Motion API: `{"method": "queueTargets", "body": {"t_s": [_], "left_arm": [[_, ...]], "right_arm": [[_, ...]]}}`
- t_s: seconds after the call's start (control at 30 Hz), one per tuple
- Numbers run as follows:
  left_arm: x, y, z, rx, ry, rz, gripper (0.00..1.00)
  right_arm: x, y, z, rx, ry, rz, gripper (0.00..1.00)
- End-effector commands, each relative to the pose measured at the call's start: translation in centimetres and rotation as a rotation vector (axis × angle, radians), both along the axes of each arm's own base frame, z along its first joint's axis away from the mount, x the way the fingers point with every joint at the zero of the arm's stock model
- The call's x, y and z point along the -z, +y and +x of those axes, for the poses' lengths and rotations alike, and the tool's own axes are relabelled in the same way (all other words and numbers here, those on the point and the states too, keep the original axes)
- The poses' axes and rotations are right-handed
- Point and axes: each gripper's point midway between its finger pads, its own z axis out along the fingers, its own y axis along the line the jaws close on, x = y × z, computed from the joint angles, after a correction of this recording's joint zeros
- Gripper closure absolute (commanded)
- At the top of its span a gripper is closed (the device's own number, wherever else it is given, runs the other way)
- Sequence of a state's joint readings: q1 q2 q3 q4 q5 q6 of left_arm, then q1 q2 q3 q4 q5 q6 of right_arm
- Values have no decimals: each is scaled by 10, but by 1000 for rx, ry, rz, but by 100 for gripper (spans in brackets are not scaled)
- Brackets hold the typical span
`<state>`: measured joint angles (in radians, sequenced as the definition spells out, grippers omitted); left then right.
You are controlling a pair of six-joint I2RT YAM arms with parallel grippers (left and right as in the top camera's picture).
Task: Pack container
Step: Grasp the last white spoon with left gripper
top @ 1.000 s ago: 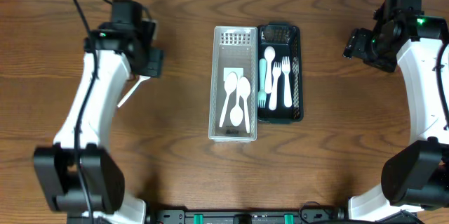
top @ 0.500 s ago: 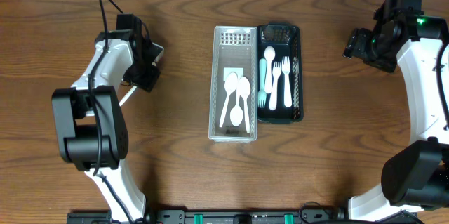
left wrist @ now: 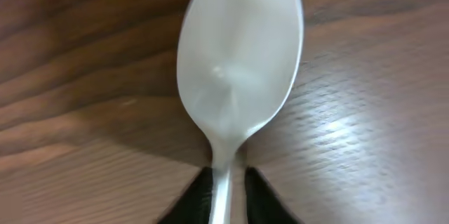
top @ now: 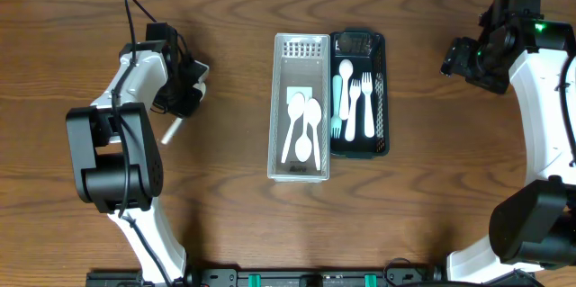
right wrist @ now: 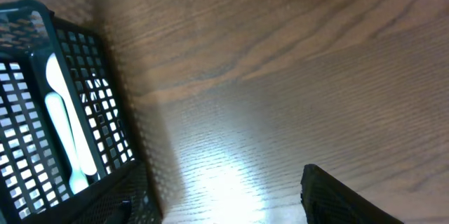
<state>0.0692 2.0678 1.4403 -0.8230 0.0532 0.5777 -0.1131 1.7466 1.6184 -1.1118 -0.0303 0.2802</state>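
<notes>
While the left gripper (top: 186, 96) sits over the left part of the table (top: 234, 197), its jaws are closed to a narrow gap around the neck of a white plastic spoon (left wrist: 238, 62). In the left wrist view the two black fingers (left wrist: 193, 199) stand on either side of the stem, just below the bowl, which faces up over the wood grain. I cannot tell whether the bowl touches the wood. From overhead, the spoon's handle sticks out from the gripper toward the near left, well apart from both bins.

A clear container (top: 274, 107) stands upright at the centre of the table, its long side running near to far. Three white spoons (top: 303, 134) lie in it side by side, two with bowls toward the far end and one toward the near end, and a white card lies under them. Touching its right wall is a black mesh basket (top: 382, 98), which holds two white forks (top: 362, 105), another white spoon (top: 346, 89) and a pale teal utensil (top: 337, 107).

The right gripper (top: 461, 58) hangs over bare wood at the far right, apart from the basket. Its wrist view shows only one dark finger (right wrist: 344, 199) clearly, so how far it is open cannot be told.
</notes>
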Motion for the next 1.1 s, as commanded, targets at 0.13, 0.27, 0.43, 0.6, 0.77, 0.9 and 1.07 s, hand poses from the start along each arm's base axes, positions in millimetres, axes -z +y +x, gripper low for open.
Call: {"method": "queueTargets", "body": {"t_s": [0.13, 0.27, 0.43, 0.6, 0.77, 0.9, 1.07], "left_arm": [[5, -16, -15, -3, 61, -98, 88], [5, -16, -19, -3, 79, -99, 73], [7, -16, -20, -15, 83, -99, 71], [11, -16, -22, -65, 98, -99, 72], [17, -9, -31, -96, 120, -55, 75], [18, -2, -30, -141, 114, -10, 75], [18, -3, -31, -205, 119, -9, 94]], "right_arm": [[-1, -2, -3, -2, 12, -5, 28], [0, -2, -5, -2, 20, -4, 29], [0, -2, -7, -2, 27, -3, 29], [0, -2, -7, -2, 27, -3, 30], [0, -2, -7, -2, 27, -3, 29], [0, -2, -7, -3, 26, -3, 29], [0, -2, -6, -3, 23, -4, 29]]}}
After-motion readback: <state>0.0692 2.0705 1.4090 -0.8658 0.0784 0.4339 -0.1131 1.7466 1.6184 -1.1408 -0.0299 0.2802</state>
